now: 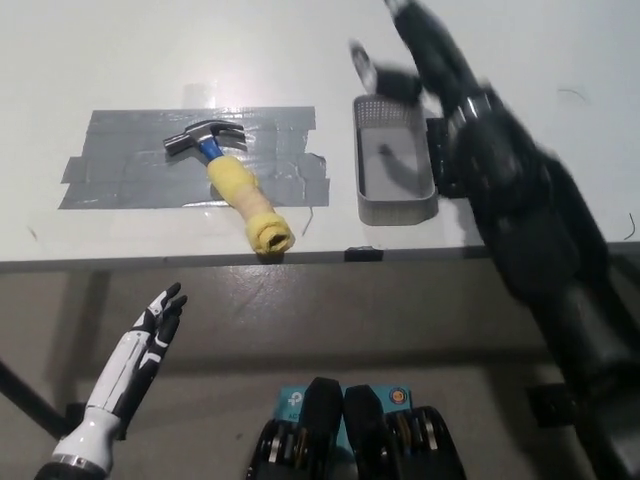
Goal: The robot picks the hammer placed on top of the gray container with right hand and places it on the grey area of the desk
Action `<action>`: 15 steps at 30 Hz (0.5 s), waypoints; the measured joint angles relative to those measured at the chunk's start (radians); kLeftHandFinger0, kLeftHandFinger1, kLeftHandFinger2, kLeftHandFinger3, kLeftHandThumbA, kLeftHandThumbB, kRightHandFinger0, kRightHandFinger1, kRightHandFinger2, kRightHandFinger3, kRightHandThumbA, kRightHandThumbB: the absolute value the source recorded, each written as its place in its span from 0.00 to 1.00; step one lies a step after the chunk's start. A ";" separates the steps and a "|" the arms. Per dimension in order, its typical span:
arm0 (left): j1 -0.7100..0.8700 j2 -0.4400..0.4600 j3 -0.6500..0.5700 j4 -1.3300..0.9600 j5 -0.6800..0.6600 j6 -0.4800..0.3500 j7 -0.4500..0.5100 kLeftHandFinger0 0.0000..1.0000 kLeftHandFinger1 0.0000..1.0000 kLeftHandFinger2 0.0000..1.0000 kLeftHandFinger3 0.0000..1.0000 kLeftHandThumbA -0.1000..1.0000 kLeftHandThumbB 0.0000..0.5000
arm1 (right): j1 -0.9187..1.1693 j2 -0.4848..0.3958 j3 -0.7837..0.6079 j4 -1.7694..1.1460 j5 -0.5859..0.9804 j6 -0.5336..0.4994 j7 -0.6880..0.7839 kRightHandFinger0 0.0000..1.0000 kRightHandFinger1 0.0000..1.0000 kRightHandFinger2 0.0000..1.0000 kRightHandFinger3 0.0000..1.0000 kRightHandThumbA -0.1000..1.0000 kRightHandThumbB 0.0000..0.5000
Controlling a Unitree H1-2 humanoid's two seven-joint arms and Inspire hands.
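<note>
The hammer (232, 178) lies on the grey taped area (120, 175) of the white desk, steel head toward the back. Its yellow handle end reaches the desk's front edge. The grey container (394, 190) stands to the right of the tape with nothing on top of it. My black right hand (420, 55) is raised and motion-blurred above the container's far end, open and holding nothing. The black arm runs down the right side, beside the container. My white left hand (150, 335) rests below the desk edge at lower left, open with fingers straight.
A black mat (441, 170) lies right of the container, mostly hidden by my right arm. The desk's front edge (150, 262) crosses the picture, with floor below it. White desk surface (150, 50) stretches behind the tape.
</note>
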 measured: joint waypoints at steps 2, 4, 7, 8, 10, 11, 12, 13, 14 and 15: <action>-0.008 0.000 0.000 0.010 0.000 0.000 0.000 1.00 1.00 1.00 1.00 1.00 0.64 | 0.093 -0.008 -0.007 -0.058 0.005 0.003 0.000 1.00 1.00 1.00 1.00 0.41 0.55; -0.017 -0.002 0.000 0.022 -0.001 0.000 0.000 1.00 1.00 1.00 1.00 1.00 0.62 | 0.195 -0.018 -0.015 -0.122 0.012 0.006 0.000 1.00 1.00 1.00 1.00 0.42 0.54; -0.027 -0.004 0.000 0.042 -0.001 0.000 0.000 1.00 1.00 1.00 1.00 1.00 0.66 | 0.352 -0.031 -0.035 -0.219 0.020 0.007 0.000 1.00 1.00 1.00 1.00 0.43 0.53; -0.028 -0.005 0.000 0.047 -0.001 0.000 0.000 1.00 1.00 1.00 1.00 1.00 0.66 | 0.405 -0.034 -0.043 -0.253 0.023 0.008 0.000 1.00 1.00 1.00 1.00 0.43 0.53; -0.028 -0.007 0.000 0.059 -0.001 0.000 0.000 1.00 1.00 1.00 1.00 1.00 0.64 | 0.508 -0.038 -0.057 -0.324 0.031 0.008 0.000 1.00 1.00 1.00 1.00 0.45 0.52; -0.028 -0.007 0.000 0.064 -0.001 0.000 0.000 1.00 1.00 1.00 1.00 1.00 0.64 | 0.549 -0.038 -0.062 -0.354 0.036 0.008 -0.001 1.00 1.00 1.00 1.00 0.45 0.53; -0.028 -0.008 0.000 0.070 -0.001 0.000 0.000 1.00 1.00 1.00 1.00 1.00 0.66 | 0.592 -0.039 -0.068 -0.389 0.041 0.008 -0.001 1.00 1.00 1.00 1.00 0.45 0.51; -0.028 -0.008 0.000 0.074 -0.001 0.000 0.000 1.00 1.00 1.00 1.00 1.00 0.68 | 0.634 -0.038 -0.073 -0.420 0.045 0.008 -0.001 1.00 1.00 1.00 1.00 0.44 0.52; -0.027 -0.009 0.000 0.076 -0.002 0.000 0.000 1.00 1.00 1.00 1.00 1.00 0.68 | 0.676 -0.038 -0.080 -0.459 0.052 0.008 -0.001 1.00 1.00 1.00 1.00 0.45 0.52; -0.027 -0.009 0.000 0.078 -0.002 0.000 0.000 1.00 1.00 1.00 1.00 1.00 0.66 | 0.703 -0.038 -0.086 -0.489 0.057 0.008 -0.002 1.00 1.00 1.00 1.00 0.45 0.50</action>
